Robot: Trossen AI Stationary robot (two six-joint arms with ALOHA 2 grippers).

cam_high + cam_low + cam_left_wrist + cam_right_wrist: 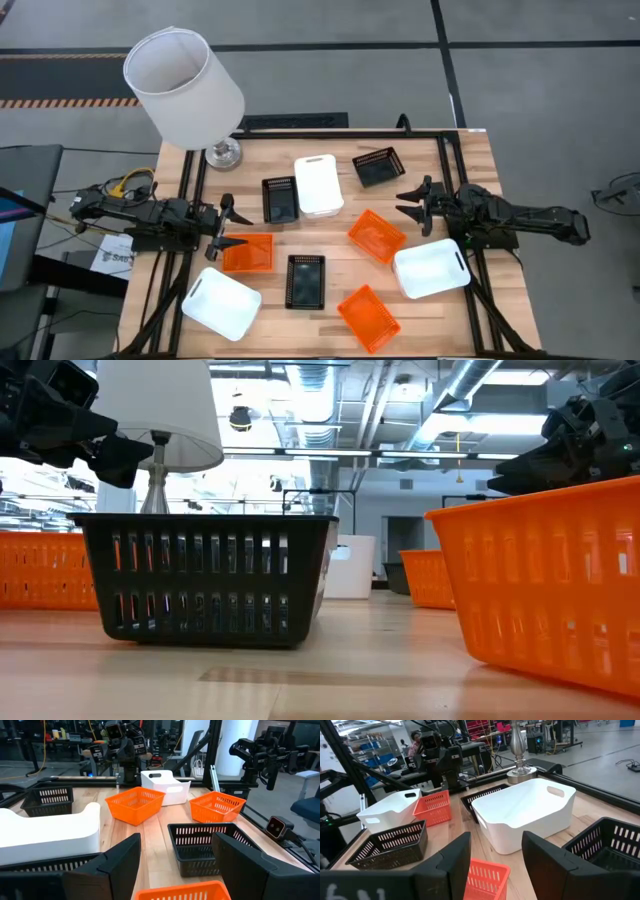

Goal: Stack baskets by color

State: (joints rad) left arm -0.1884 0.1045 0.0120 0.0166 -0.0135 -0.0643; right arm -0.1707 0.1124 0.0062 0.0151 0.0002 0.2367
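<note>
Several small baskets lie scattered, each resting on its base on the wooden table [455,150]. Three are white [318,184] [431,268] [222,303], three are orange [377,236] [247,253] [368,318] and three are black with slotted sides [280,199] [379,166] [305,281]. None sits inside another. My left gripper [225,228] [177,840] stands open at the table's left edge, level, just beside the left orange basket and above it. My right gripper [413,200] [495,845] stands open at the right edge, level, nothing between its fingers.
A lamp with a big white shade [185,75] stands on its metal base [224,153] at the table's far left corner. Black frame rails [440,135] run along the far, left and right edges. In the low view a black basket [205,575] and an orange one [550,585] stand near the front edge.
</note>
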